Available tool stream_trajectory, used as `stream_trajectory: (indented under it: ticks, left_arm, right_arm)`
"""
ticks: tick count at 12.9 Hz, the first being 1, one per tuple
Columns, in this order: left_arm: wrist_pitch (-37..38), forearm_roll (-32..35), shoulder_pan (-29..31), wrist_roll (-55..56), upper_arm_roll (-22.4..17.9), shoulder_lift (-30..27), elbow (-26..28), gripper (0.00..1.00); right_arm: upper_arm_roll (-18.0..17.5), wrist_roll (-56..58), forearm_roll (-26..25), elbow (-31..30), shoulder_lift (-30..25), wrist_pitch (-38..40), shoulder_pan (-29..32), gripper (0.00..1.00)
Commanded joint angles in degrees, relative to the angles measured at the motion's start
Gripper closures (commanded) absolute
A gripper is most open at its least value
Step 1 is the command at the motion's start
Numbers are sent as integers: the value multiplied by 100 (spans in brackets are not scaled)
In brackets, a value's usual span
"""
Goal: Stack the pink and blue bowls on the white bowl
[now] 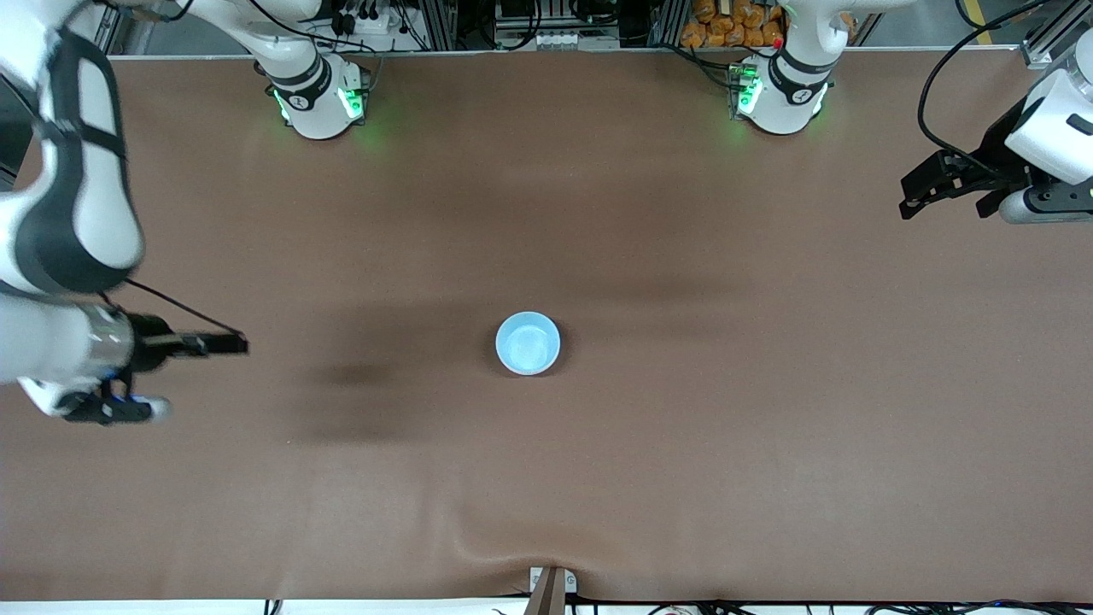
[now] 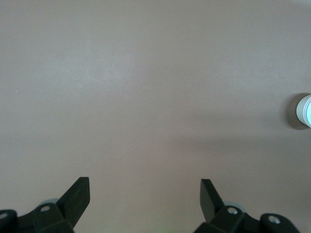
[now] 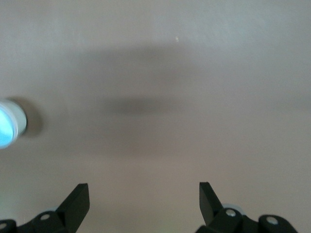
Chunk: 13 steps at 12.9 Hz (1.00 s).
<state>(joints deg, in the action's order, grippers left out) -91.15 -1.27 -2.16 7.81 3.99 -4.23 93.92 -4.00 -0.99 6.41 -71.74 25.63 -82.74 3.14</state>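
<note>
A light blue bowl (image 1: 528, 342) stands upright in the middle of the table, with a pale rim around it. In the right wrist view (image 3: 7, 124) its inside is blue and the outer wall looks white. The left wrist view shows a white wall (image 2: 305, 111) and a sliver of the light blue inside. No pink bowl shows on its own, and I cannot tell what lies under the blue bowl. My left gripper (image 1: 912, 195) is open and empty, over the left arm's end of the table (image 2: 145, 183). My right gripper (image 1: 235, 344) is open and empty, over the right arm's end (image 3: 145, 187).
The brown table cover (image 1: 683, 427) is bare apart from the bowl. It wrinkles at a small clamp (image 1: 551, 585) on the table edge nearest the front camera. Both arm bases (image 1: 320, 98) (image 1: 781, 94) stand along the edge farthest from that camera.
</note>
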Motion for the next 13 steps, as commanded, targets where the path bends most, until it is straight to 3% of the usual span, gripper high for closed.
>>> stream_trajectory:
  ticks: [1, 4, 7, 10, 13]
  left_arm:
    - [97, 4, 14, -78, 5, 27, -120, 0]
    - [97, 4, 5, -78, 14, 36, -120, 0]
    - [97, 4, -13, -78, 23, 62, -120, 0]
    - [97, 4, -21, -78, 23, 62, -120, 0]
    - [141, 4, -22, -78, 32, 62, -120, 0]
  right_arm:
    - [442, 134, -105, -645, -1267, 391, -129, 0]
    - [848, 152, -498, -1770, -2350, -196, -481, 0]
    - [744, 90, -693, -2571, -2879, -495, -499, 0]
    - [699, 222, -1236, -2233, -2662, -515, -647, 0]
    - [734, 869, -1265, -1467, -2229, 81, -421, 0]
